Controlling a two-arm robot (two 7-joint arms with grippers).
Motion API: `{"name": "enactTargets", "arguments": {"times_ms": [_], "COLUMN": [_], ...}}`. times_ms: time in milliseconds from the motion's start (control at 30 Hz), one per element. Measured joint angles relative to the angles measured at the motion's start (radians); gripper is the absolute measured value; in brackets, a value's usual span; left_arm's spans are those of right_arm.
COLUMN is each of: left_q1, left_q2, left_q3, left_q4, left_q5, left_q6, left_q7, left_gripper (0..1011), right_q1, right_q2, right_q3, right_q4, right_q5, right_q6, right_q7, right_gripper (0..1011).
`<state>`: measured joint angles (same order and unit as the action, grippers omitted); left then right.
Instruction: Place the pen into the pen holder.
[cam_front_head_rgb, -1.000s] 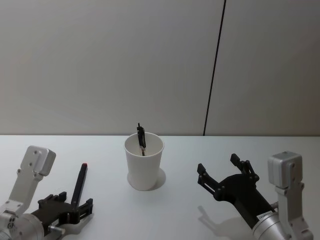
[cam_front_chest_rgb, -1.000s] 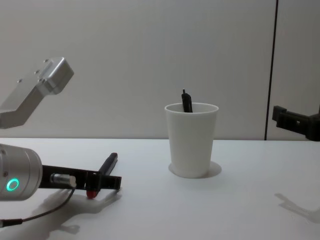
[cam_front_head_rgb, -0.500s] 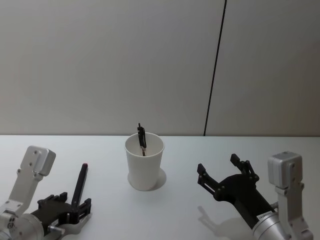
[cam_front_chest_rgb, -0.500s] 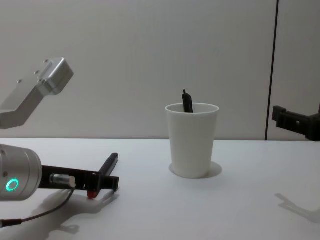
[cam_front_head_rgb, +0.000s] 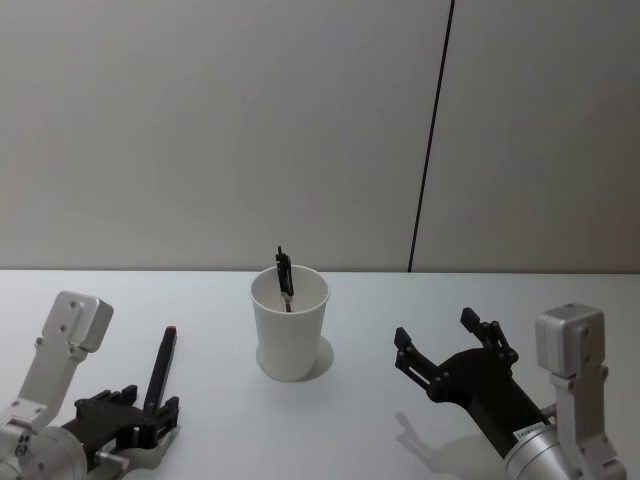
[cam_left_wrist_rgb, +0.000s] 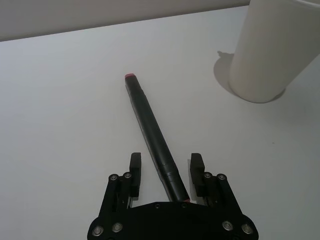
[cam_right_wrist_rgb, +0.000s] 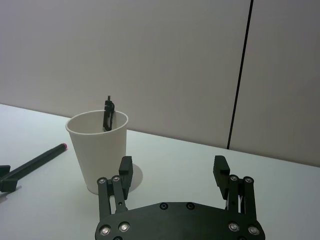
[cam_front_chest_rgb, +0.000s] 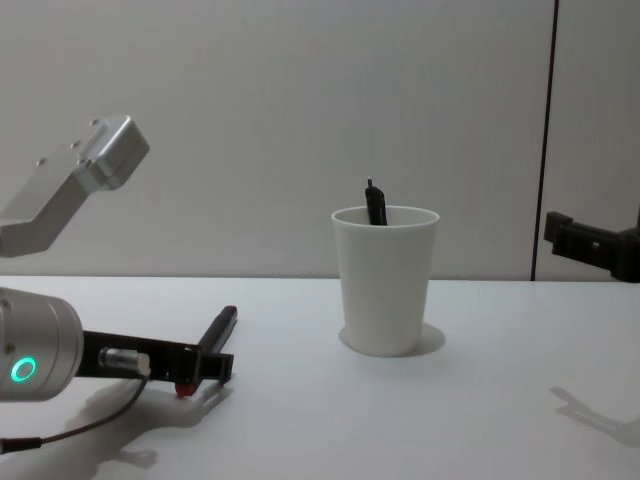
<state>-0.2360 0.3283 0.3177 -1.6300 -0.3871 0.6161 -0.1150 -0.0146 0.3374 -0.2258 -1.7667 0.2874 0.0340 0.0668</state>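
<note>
Noted: the pen (cam_front_head_rgb: 160, 370), dark with a red tip, lay flat on the worktop (cam_front_head_rgb: 350, 430) at lower left of the head view, apart from the pen holder (cam_front_head_rgb: 289, 330) at centre. Your left jaws sat low and spread, straddling its near end without pinching, probably lined up along the barrel for a grasp. Your right jaws, lower right, hovered spread and empty. A second black pen (cam_front_head_rgb: 284, 272) leaned on the holder's far rim, leaving the near side free.

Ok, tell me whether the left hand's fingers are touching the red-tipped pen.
Apart. The left wrist view shows the left hand's fingers straddling the red-tipped pen, with white table visible in both gaps.
</note>
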Motion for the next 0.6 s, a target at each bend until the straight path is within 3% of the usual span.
{"name": "enactTargets", "arguments": {"times_ms": [600], "left_q1": [-0.003], "left_q2": [0.004], "left_q3": [0.004], "left_q4": [-0.002], "left_q5": [0.007], "left_q6": [0.007], "left_q7": [-0.008], "left_gripper": [496], "right_q1": [0.0], "right_q2": [0.0], "right_q3": [0.0], "right_q4": [0.0], "right_q5": [0.0], "right_q6": [0.0], "right_q7": [0.0], "right_gripper": [1001]}}
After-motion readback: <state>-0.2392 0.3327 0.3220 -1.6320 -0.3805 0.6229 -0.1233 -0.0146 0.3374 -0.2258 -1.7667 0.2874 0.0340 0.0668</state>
